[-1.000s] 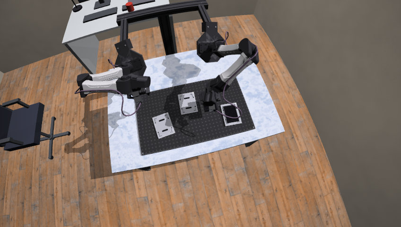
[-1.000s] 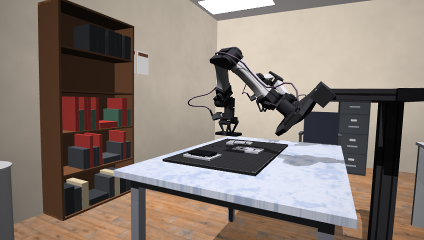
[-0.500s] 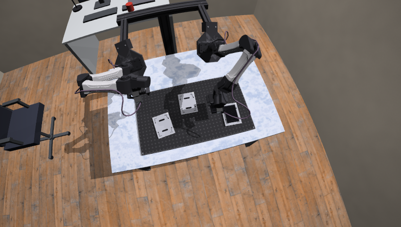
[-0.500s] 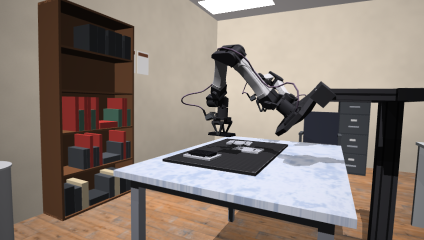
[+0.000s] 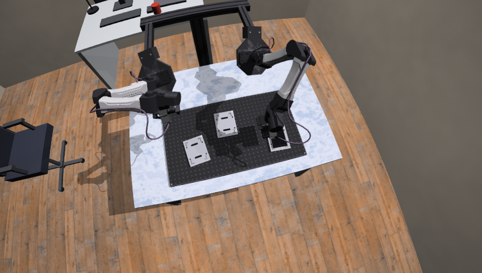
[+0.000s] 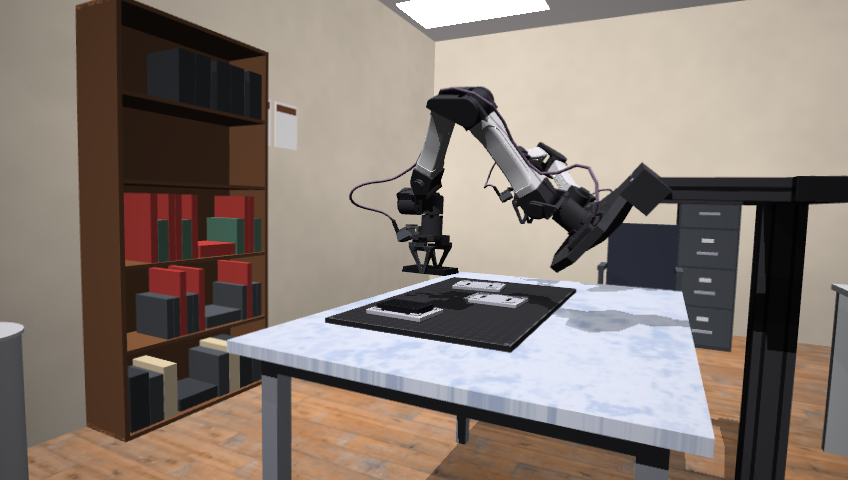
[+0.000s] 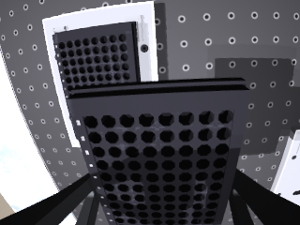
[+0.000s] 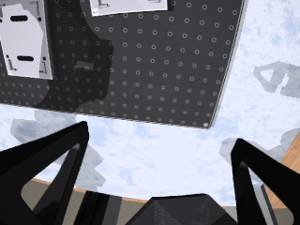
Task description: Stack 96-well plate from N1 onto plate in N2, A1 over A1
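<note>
Above black board (image 5: 236, 176) (image 6: 476, 334) (image 7: 202, 32) (image 8: 155, 89), held-up plate (image 5: 265, 132) (image 6: 429, 270) (image 7: 159, 146) hangs in left claw (image 5: 267, 130) (image 6: 429, 266) (image 7: 162, 176), gripped tight. Held-up plate looks flat, not on lower plate (image 5: 279, 143) (image 6: 404, 305) (image 7: 96, 59) yet. Lower plate sits in white nest N2 (image 5: 287, 147) (image 6: 423, 316) (image 7: 147, 63). Middle white nest (image 5: 225, 123) (image 6: 497, 299) (image 8: 25, 39) and far white nest (image 5: 196, 151) (image 6: 477, 286) (image 8: 127, 6) have no plates. Black board lies on pale surface (image 5: 152, 193) (image 6: 535, 368) (image 8: 141, 157). Right claw (image 5: 167, 115) (image 6: 523, 218) (image 8: 161, 133) wide open, holding nothing, well apart from plates.

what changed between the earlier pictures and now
The left tool moved sideways toward nest N2, carrying its plate from beside N2 to partly above it, as the top view shows. Nothing was newly gripped or let go. The lower plate in N2 and the right tool stayed put.
</note>
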{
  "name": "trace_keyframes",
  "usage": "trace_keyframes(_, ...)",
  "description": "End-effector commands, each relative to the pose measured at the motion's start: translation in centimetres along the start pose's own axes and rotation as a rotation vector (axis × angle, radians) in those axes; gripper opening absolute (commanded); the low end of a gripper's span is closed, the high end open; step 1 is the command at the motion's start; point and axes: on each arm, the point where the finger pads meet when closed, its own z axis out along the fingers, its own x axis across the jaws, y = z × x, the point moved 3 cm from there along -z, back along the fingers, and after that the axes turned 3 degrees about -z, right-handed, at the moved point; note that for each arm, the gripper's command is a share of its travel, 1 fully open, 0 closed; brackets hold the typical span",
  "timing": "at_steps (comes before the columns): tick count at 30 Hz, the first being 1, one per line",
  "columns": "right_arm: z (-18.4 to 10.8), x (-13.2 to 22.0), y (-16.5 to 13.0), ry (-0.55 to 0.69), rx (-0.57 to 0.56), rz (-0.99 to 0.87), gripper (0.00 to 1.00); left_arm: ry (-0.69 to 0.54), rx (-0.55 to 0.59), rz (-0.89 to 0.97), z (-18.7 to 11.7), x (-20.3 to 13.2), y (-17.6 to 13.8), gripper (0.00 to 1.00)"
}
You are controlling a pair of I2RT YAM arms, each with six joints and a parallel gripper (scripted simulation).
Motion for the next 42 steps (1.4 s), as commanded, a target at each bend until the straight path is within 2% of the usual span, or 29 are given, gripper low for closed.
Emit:
trace_keyframes(1, -0.1, -0.1, 0.0, -0.006, 0.0, -0.004, 1.0, -0.031, -0.017, 0.013, -0.9, 0.5, 0.9, 0.0)
trace_keyframes(2, -0.1, -0.1, 0.0, -0.006, 0.0, -0.004, 1.0, -0.028, 0.01, 0.028, -0.1, 0.4, 0.6, 0.0)
trace_keyframes(8, -0.1, -0.1, 0.0, -0.006, 0.0, -0.004, 1.0, -0.03, -0.018, 0.015, -0.9, 2.6, 2.0, 0.0)
trace_keyframes(16, -0.1, -0.1, 0.0, -0.006, 0.0, -0.004, 1.0, -0.028, 0.024, 0.034, 0.5, 4.3, 2.6, 0.0)
trace_keyframes(26, -0.1, -0.1, 0.0, -0.006, 0.0, -0.004, 1.0, -0.03, 0.024, 0.033, 0.6, 6.7, 4.1, 0.0)
trace_keyframes(42, -0.1, -0.1, 0.0, -0.006, 0.0, -0.004, 1.0, -0.045, 0.017, 0.045, 0.3, 5.9, 4.1, 0.0)
